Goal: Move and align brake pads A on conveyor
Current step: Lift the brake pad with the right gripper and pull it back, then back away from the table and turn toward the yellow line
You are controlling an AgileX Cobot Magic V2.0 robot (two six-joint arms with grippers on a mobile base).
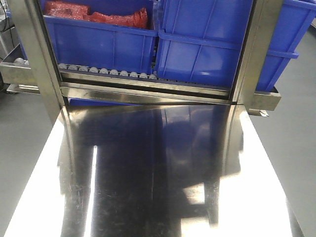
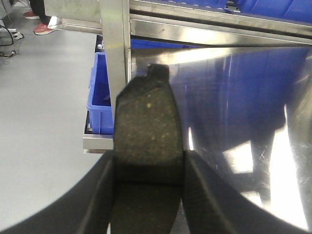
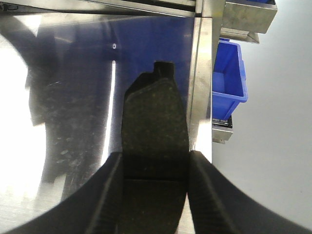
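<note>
Black, finely ribbed fingers (image 2: 97, 195) of the left gripper (image 2: 148, 160) fill the bottom of the left wrist view. They are closed to the width of a first brake pad (image 2: 146, 117) and press on its two long edges. This pad is a flat, dark-grey slab with a gritty, speckled face, gently curved sides and a small notched tab at its far end. A thin line crosses it level with the fingertips, probably its groove. It hangs by the left edge of the polished steel tabletop (image 1: 148, 173), well clear of the steel.

The right gripper (image 3: 155, 158) clamps a second brake pad (image 3: 153, 112) of the same shape by that tabletop's right edge.

Beyond the tabletop stand moulded blue plastic bins (image 1: 197, 44) on a row of small grey rollers (image 1: 103, 70). One bin holds crumpled red wrapping (image 1: 98, 15).
</note>
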